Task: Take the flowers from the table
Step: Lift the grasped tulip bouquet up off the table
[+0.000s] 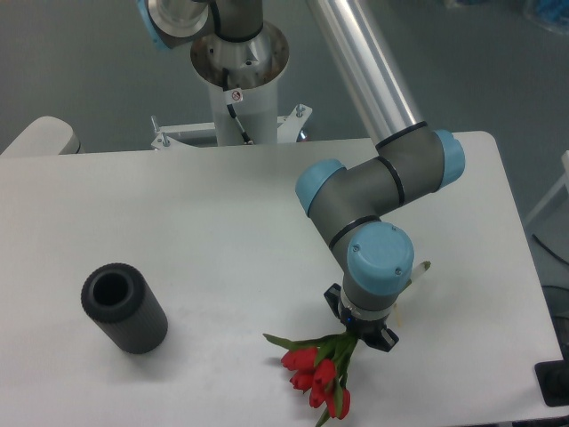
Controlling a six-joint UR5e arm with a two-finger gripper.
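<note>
A: Where are the flowers (pixel 317 378) found?

B: They are seen at the lower centre-right of the frame, near the front edge of the white surface (pixel 178 222). The red buds are clustered toward the bottom, pointing down and slightly left, and a green leaf is spread out to the left of them. The stems run up and to the right beneath the wrist of the arm, and a pale stem end is seen poking out on the wrist's right side.

A: And the tool (pixel 362 334)?

B: It is placed directly over the stems, just above the buds. Only a dark edge of it is visible below the blue-capped wrist joint, as it is looked down upon from above. The stems pass straight under it, so contact with them is suggested, but the fingers themselves are hidden, and how wide they are set cannot be told. Whether the bunch is resting on the surface or raised off it cannot be judged from this angle either.

A: What is seen farther out?

B: A black ribbed cylinder (pixel 124 309) is standing on the surface at the lower left of the frame, well apart from the flowers, with its open end turned up. The arm's grey links and silver tube are seen rising to the upper middle of the frame, where the white base column (pixel 238 89) is mounted behind the surface's far edge.
</note>
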